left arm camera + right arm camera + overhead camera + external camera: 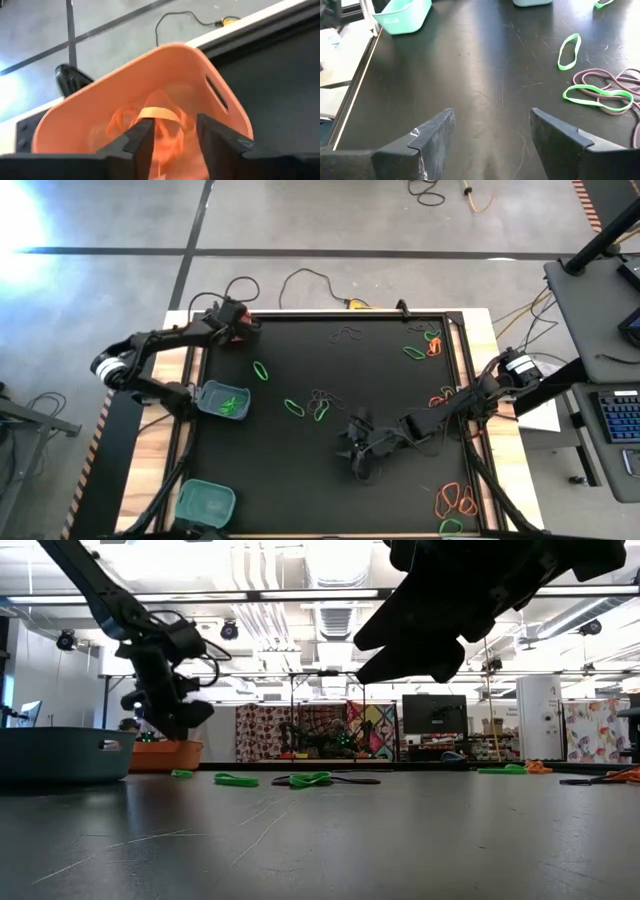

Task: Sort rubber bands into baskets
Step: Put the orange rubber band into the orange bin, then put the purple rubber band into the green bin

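Directly below left claw (pixel 172 135): orange basket (pixel 100 105), orange bands (pixel 157 114).

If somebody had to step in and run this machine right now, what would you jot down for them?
Left tool: open above the orange basket at the table's far left corner; an orange rubber band lies between its fingers.
Right tool: open, empty, low over the bare mat mid-table.
Done: orange bands in the orange basket, green bands in the farther teal basket.
Left: the second teal basket looks empty; green, dark and orange bands remain scattered, with a tangled cluster mid-mat and orange ones near the right edge.
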Tool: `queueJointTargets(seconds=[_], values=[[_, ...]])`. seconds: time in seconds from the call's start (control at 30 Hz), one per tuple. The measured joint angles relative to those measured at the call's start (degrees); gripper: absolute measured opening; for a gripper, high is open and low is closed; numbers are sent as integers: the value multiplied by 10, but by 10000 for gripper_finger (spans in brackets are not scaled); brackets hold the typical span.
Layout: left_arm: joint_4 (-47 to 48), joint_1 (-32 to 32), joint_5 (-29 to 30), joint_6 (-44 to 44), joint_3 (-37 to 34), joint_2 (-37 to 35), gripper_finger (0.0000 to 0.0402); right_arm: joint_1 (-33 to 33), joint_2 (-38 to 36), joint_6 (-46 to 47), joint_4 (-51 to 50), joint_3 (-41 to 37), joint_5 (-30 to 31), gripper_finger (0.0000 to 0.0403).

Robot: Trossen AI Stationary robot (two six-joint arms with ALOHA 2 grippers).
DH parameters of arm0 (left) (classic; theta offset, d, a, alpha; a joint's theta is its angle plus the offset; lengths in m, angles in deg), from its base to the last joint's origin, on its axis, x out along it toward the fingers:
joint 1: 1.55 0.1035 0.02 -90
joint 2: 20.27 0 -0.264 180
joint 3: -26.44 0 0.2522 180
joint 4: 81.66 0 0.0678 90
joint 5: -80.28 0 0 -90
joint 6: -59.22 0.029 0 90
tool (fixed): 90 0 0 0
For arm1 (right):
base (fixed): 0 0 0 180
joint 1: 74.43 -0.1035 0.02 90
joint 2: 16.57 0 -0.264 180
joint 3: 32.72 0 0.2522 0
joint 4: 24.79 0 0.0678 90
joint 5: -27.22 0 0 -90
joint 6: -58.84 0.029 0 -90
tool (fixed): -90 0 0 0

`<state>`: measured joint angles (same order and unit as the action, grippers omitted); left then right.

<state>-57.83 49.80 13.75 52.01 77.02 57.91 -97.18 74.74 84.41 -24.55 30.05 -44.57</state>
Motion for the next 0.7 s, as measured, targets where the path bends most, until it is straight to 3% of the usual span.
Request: queueJointTargets(seconds=[0.3, 0.57, 0.7], values=[[159, -15, -19, -25, -2, -88, 197, 21, 0, 0, 0, 0, -1, 249], [165, -30, -28, -18, -13, -103, 209, 37, 0, 1, 4, 0, 1, 249], [163, -75, -63, -24, -25, -126, 208, 50, 0, 2, -10, 1, 54, 249]])
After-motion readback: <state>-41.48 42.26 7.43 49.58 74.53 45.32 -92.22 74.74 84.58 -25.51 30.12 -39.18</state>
